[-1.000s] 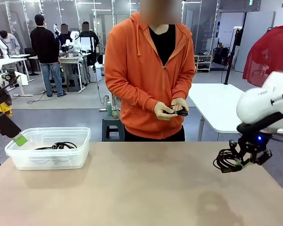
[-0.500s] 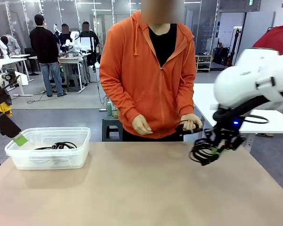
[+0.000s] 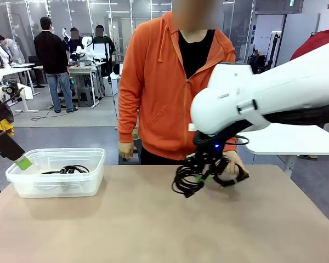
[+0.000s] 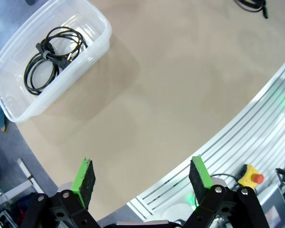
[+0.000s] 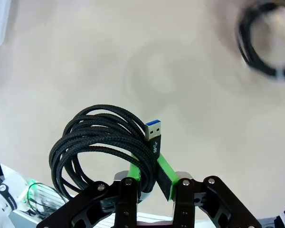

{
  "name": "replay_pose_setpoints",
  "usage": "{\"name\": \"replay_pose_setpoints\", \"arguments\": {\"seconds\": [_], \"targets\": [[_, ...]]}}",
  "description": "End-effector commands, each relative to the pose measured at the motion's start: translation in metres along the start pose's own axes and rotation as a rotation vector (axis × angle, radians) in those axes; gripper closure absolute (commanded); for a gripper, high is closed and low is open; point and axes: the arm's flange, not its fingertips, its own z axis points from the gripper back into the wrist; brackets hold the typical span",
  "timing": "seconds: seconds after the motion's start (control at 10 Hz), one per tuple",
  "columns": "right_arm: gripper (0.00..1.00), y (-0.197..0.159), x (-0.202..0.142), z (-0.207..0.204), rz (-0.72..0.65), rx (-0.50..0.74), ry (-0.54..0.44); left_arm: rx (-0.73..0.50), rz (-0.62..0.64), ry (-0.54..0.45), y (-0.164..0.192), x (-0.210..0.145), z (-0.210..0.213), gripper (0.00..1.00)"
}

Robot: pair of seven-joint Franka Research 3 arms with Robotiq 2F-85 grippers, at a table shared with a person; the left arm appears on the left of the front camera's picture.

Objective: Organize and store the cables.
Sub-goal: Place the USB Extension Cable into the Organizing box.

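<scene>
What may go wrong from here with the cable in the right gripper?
The right gripper pinches the cable at one side only, so the hanging loops may slip or uncoil. The person's hand is close behind that gripper; a swing may hit it.

Counter (image 3: 126, 230) matt tan, smooth, laminate look. Left bin (image 3: 55, 189) translucent plastic, faint gloss; the cable inside (image 4: 46, 54) is smooth black rubbery. Braided cable (image 5: 104, 126) has a matt black weave and a metal plug. Right fingers (image 5: 164, 172) have matt green pads. Arm shell (image 3: 263, 93) is glossy white plastic. Hoodie (image 3: 164, 98) is orange cloth.
</scene>
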Motion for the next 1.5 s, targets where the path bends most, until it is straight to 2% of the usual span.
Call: {"name": "replay_pose_setpoints", "arguments": {"seconds": [0.0,0.1,0.6,1.1,1.2,1.4], "targets": [[1.00,0.036,0.006,-0.014,0.007,0.003,-0.019,0.014,0.003,0.005,-0.001,0.002,0.001,0.00],[1.00,0.058,0.000,-0.030,0.033,-0.022,-0.047,0.014,0.003,0.005,-0.001,0.002,0.001,0.00],[1.00,0.128,-0.007,-0.097,0.136,-0.035,0.028,0.014,0.003,0.005,-0.001,0.002,0.001,0.00],[1.00,0.149,-0.002,-0.134,0.155,-0.052,0.052,0.014,0.003,0.005,-0.001,0.002,0.001,0.00],[0.74,0.150,-0.003,-0.135,0.157,-0.060,0.047,0.014,0.003,0.005,-0.001,0.002,0.001,0.00],[0.44,0.143,-0.007,-0.129,0.137,-0.061,0.038,0.014,0.003,0.005,-0.001,0.002,0.001,0.00]]}}
